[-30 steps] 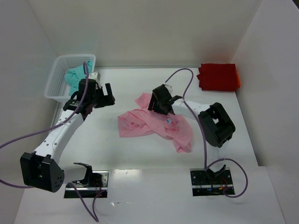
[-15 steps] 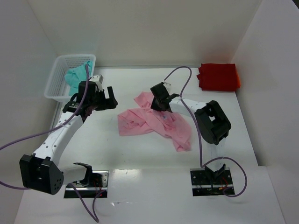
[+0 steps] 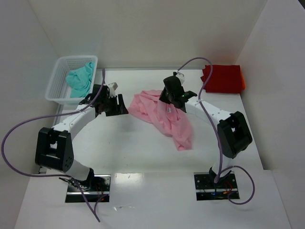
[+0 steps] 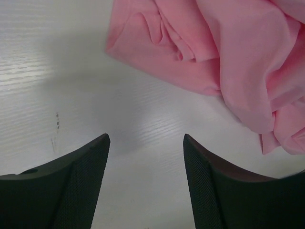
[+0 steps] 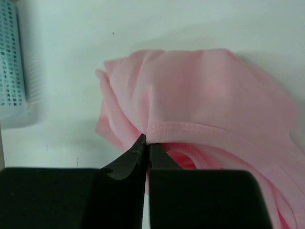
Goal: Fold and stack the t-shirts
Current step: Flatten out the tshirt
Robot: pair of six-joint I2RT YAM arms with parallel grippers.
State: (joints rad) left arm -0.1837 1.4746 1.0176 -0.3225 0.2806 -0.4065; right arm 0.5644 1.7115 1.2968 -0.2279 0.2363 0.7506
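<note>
Pulling pink tee [image 3: 167, 119] up-table, R fingers [image 5: 143, 146] now clamped.

Arms [image 3: 71, 125] are white tubes with chunky black joints [image 3: 53, 149], and a thin purple cable [image 3: 198, 59] loops off each. Fingers [image 4: 76, 186] are matte black with a fine dotted texture. Shiny metal base plates [image 3: 105, 180].
</note>
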